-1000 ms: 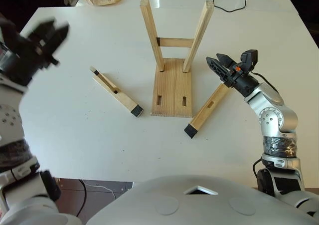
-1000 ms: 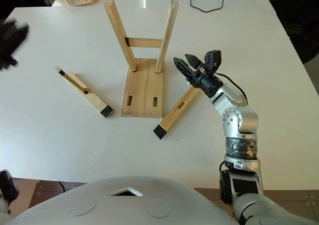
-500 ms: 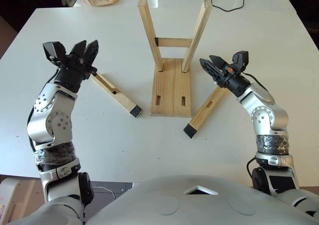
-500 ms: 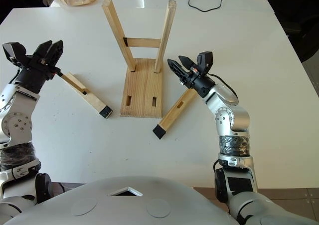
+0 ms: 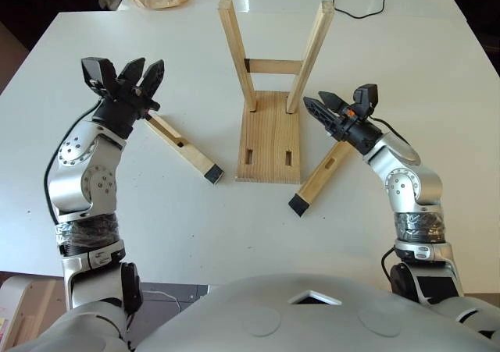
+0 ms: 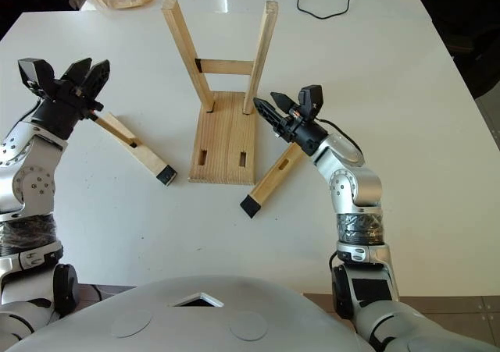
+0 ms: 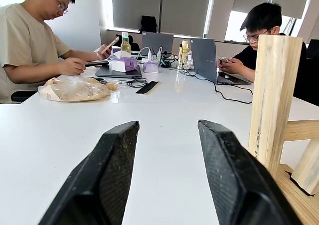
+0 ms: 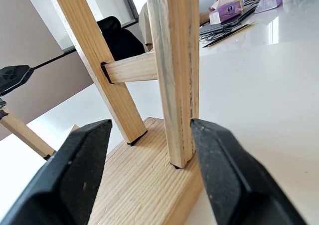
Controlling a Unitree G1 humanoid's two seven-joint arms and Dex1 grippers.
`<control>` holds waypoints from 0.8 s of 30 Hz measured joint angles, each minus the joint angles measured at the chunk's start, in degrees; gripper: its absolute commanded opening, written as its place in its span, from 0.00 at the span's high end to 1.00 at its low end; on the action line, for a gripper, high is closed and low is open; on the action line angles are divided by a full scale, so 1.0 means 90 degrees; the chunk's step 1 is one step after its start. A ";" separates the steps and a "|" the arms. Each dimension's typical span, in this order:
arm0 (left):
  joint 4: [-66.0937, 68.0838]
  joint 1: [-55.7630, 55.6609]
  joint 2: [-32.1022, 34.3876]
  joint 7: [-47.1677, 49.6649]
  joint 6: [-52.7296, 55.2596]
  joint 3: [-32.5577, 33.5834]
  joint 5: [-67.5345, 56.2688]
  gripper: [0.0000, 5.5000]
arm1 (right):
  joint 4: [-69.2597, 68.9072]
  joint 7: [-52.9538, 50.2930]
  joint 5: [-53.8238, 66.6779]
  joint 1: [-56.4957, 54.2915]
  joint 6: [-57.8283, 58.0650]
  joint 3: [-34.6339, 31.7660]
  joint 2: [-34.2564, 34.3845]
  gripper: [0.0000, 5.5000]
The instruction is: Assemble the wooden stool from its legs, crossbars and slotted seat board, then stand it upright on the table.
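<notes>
At frame centre, the board (image 5: 267, 137) holds two upright legs (image 5: 238, 55); loose legs (image 5: 181, 143) flank it. Left claw (image 5: 148, 65) and right claw (image 5: 315, 101) gape empty. Right claw, just beside an upright, could knock it loose.

My table (image 5: 141, 211) was glossy white. The seat board (image 5: 268, 133) was pale honey wood, its straight grain running lengthwise, with two dark slots. The standing legs (image 5: 237, 51) and crossbar (image 5: 275, 66) matched it. The left loose leg (image 5: 181, 144) and right loose leg (image 5: 322, 172) each ended in a black cap. My jaws were matt black with finely stippled pads (image 7: 117, 175), and there was an orange spot by the right pair.
</notes>
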 measured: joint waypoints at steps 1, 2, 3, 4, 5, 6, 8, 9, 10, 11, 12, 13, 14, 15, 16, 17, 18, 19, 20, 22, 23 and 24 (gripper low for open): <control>-0.0041 0.0021 -0.0057 0.0000 -0.0076 0.0055 -0.0035 0.60 | 0.0014 -0.0004 0.0000 0.0002 0.0000 -0.0004 -0.0004 0.47; -0.0105 0.0039 -0.0165 0.0032 -0.0125 0.0179 -0.0131 0.60 | 0.0014 -0.0005 0.0000 0.0007 0.0000 -0.0010 -0.0005 0.47; -0.0152 0.0068 -0.0262 0.0088 -0.0149 0.0285 -0.0254 0.60 | 0.0014 -0.0007 0.0000 0.0013 0.0000 -0.0011 -0.0006 0.47; -0.0192 0.0073 -0.0376 0.0198 -0.0131 0.0382 -0.0378 0.60 | 0.0013 -0.0009 0.0001 0.0019 0.0000 -0.0011 -0.0004 0.47; -0.0253 0.0056 -0.0467 0.0386 -0.0119 0.0512 -0.0481 0.60 | 0.0013 -0.0012 0.0001 0.0027 0.0000 -0.0011 -0.0004 0.47; -0.0337 0.0004 -0.0494 0.0585 -0.0099 0.0666 -0.0577 0.60 | 0.0013 -0.0014 0.0001 0.0044 0.0000 -0.0016 -0.0005 0.47; -0.0604 -0.0275 -0.0509 0.1158 -0.0113 0.1134 -0.0771 0.60 | 0.0013 -0.0020 0.0002 0.0083 0.0000 -0.0023 -0.0006 0.47; -0.0757 -0.0418 -0.0514 0.1528 -0.0175 0.1364 -0.0781 0.60 | 0.0012 -0.0024 0.0002 0.0103 0.0000 -0.0022 -0.0003 0.47; -0.0877 -0.0477 -0.0520 0.1951 -0.0246 0.1591 -0.0716 0.60 | 0.0009 -0.0037 0.0002 0.0138 0.0000 -0.0025 -0.0005 0.47; -0.0897 -0.0361 -0.0622 0.2402 -0.0414 0.1695 -0.0346 0.60 | 0.0009 -0.0053 0.0002 0.0178 -0.0004 -0.0023 0.0001 0.47; -0.0889 -0.0040 -0.0880 0.2974 -0.0515 0.1741 0.0136 0.60 | 0.0009 -0.0063 -0.0002 0.0224 -0.0010 -0.0022 0.0005 0.47; -0.0891 0.0365 -0.1281 0.3533 -0.0521 0.1753 0.0520 0.60 | 0.0009 -0.0064 -0.0010 0.0259 -0.0021 -0.0018 0.0008 0.47; -0.0942 0.0915 -0.1830 0.4153 -0.0459 0.1682 0.0961 0.60 | 0.0009 -0.0066 -0.0029 0.0292 -0.0028 -0.0007 0.0014 0.47; -0.1070 0.1415 -0.2303 0.4565 -0.0348 0.1490 0.1273 0.60 | 0.0005 -0.0067 -0.0054 0.0335 -0.0030 -0.0005 0.0015 0.47; -0.1183 0.1826 -0.2687 0.4778 -0.0173 0.1231 0.1434 0.60 | 0.0001 -0.0070 -0.0062 0.0383 -0.0029 -0.0001 0.0010 0.47; -0.1364 0.2074 -0.2914 0.4871 -0.0039 0.0987 0.1526 0.57 | -0.0001 -0.0068 -0.0064 0.0410 -0.0029 0.0001 0.0006 0.47; -0.1643 0.2251 -0.3122 0.4902 0.0158 0.0653 0.1553 0.56 | -0.0001 -0.0065 -0.0067 0.0435 -0.0029 0.0003 0.0001 0.47; -0.1956 0.2341 -0.3272 0.4873 0.0431 0.0291 0.1507 0.52 | -0.0003 -0.0058 -0.0074 0.0449 -0.0030 0.0006 -0.0005 0.47; -0.2197 0.2379 -0.3312 0.4773 0.0693 -0.0001 0.1399 0.50 | 0.0000 -0.0054 -0.0090 0.0455 -0.0029 0.0010 -0.0027 0.47; -0.2788 0.2477 -0.3305 0.4484 0.1276 -0.0518 0.1066 0.44 | 0.0015 -0.0034 -0.0124 0.0454 -0.0031 0.0010 -0.0069 0.47; -0.3130 0.2595 -0.3295 0.4375 0.1605 -0.0702 0.0857 0.41 | 0.0035 -0.0014 -0.0146 0.0456 -0.0031 0.0006 -0.0094 0.47; -0.3339 0.2679 -0.3290 0.4319 0.1823 -0.0807 0.0727 0.40 | 0.0046 -0.0001 -0.0184 0.0456 -0.0032 0.0004 -0.0114 0.47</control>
